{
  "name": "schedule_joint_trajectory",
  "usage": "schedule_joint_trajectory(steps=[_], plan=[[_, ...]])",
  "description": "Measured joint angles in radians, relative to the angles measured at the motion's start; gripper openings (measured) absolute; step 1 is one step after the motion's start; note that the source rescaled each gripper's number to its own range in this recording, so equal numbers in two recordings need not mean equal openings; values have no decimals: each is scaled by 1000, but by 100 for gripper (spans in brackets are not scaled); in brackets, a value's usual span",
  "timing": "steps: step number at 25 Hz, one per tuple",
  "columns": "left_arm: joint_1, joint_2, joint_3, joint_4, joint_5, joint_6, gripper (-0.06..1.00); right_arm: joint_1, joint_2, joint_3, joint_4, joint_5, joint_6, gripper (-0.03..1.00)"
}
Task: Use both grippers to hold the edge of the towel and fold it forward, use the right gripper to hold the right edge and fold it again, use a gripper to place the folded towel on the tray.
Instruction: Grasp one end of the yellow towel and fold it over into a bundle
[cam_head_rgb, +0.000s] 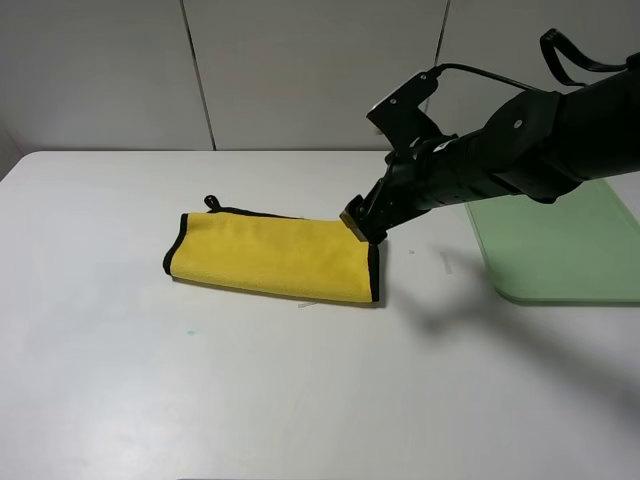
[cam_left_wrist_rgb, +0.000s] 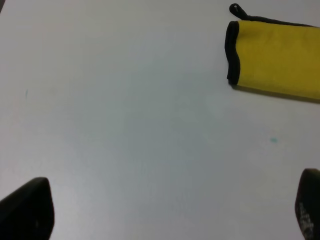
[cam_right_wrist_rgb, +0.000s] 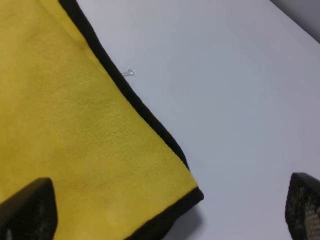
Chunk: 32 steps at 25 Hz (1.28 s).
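Exterior high, towel (cam_head_rgb: 272, 258): lay flat on the white table (cam_head_rgb: 300, 400), folded once into a long yellow band, its right end just under the claw
Exterior high, right gripper (cam_head_rgb: 362, 222): hung low at the band's far right corner; how wide the claw stood could not be told from here
Exterior high, edge of the towel (cam_head_rgb: 374, 272): black trim ran down the right end, just beside the claw
Exterior high, tray (cam_head_rgb: 570, 250): pale green, well apart from the claw, on the side away from the towel
Left wrist, left gripper (cam_left_wrist_rgb: 167, 210): spread wide, only table between the tips, nothing held
Left wrist, fingertips (cam_left_wrist_rgb: 30, 210): two dark tips, well apart from each other
Left wrist, towel (cam_left_wrist_rgb: 280, 60): well ahead of the fingers, untouched, a small black loop (cam_left_wrist_rgb: 235, 8) at its far corner
Right wrist, right gripper (cam_right_wrist_rgb: 165, 210): spread wide, gripping nothing
Right wrist, fingertips (cam_right_wrist_rgb: 30, 207): one over yellow cloth, the other over table; touching or not could not be told
Right wrist, towel (cam_right_wrist_rgb: 75, 125): its trimmed corner lay between the two fingers
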Motion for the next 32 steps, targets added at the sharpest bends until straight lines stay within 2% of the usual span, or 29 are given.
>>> schedule_joint_trajectory(steps=[6, 13, 17, 24, 32], plan=[[0, 0, 0, -3, 0, 0, 97, 0, 0, 0, 0, 0, 119, 100], [0, 0, 0, -3, 0, 0, 97, 0, 0, 0, 0, 23, 363, 100], [0, 0, 0, -3, 0, 1, 97, 0, -1, 23, 2, 17, 463, 100], [0, 0, 0, -3, 0, 1, 97, 0, 13, 86, 30, -36, 534, 100], [0, 0, 0, -3, 0, 2, 97, 0, 182, 88, 87, -84, 545, 100]])
